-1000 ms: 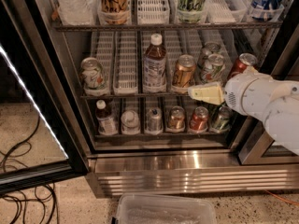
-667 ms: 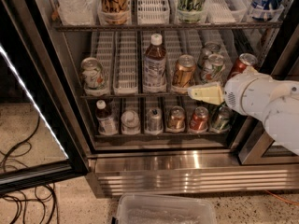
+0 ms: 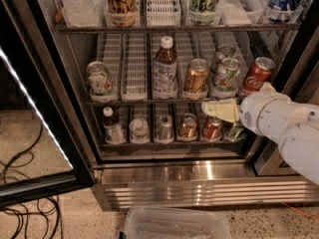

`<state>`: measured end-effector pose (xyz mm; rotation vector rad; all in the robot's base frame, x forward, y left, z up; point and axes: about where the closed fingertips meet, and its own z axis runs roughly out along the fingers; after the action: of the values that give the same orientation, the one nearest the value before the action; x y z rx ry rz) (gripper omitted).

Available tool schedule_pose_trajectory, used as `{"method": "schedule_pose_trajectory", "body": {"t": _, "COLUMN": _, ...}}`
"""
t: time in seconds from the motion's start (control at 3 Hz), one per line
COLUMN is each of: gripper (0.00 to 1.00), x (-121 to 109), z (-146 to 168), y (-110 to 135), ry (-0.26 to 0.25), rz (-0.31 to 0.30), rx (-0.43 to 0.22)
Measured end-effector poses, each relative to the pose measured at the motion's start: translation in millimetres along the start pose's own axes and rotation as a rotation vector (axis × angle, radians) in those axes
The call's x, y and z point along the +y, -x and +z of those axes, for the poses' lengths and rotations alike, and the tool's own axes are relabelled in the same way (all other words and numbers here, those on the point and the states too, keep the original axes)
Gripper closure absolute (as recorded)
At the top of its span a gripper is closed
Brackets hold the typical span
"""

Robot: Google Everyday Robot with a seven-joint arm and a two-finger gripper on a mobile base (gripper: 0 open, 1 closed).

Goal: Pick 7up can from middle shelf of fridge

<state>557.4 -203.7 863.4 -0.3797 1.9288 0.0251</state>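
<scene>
The fridge point(image 3: 199, 180) stands open in front of me. On its middle shelf point(image 3: 134, 102) one white-and-green 7up can point(image 3: 98, 78) stands at the far left. Two similar white-and-green cans point(image 3: 227, 73) stand one behind the other at the right, between a gold-orange can point(image 3: 196, 76) and a red Coca-Cola can point(image 3: 256, 75). My gripper point(image 3: 219, 109), cream-coloured on a white arm point(image 3: 279, 123), points left at the shelf's front lip. It is just below the right-hand white-and-green cans and holds nothing that I can see.
A brown drink bottle point(image 3: 164, 68) stands mid-shelf. The lower shelf holds several cans and small bottles point(image 3: 164, 127); the upper shelf point(image 3: 174, 28) holds tall drinks. The black-framed door point(image 3: 35, 113) hangs open at left, with cables point(image 3: 20, 183) on the floor. A clear plastic bin point(image 3: 174, 225) lies below.
My gripper and arm have sunk slightly, from level with the middle shelf's front lip to just below it. The cans have not moved.
</scene>
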Motion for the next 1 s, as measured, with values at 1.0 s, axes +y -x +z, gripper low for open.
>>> {"method": "schedule_pose_trajectory", "body": {"t": 1.0, "gripper": 0.0, "x": 13.7, "z": 16.7, "y": 1.2, "ry": 0.018, "rz": -0.031, "rx": -0.133}}
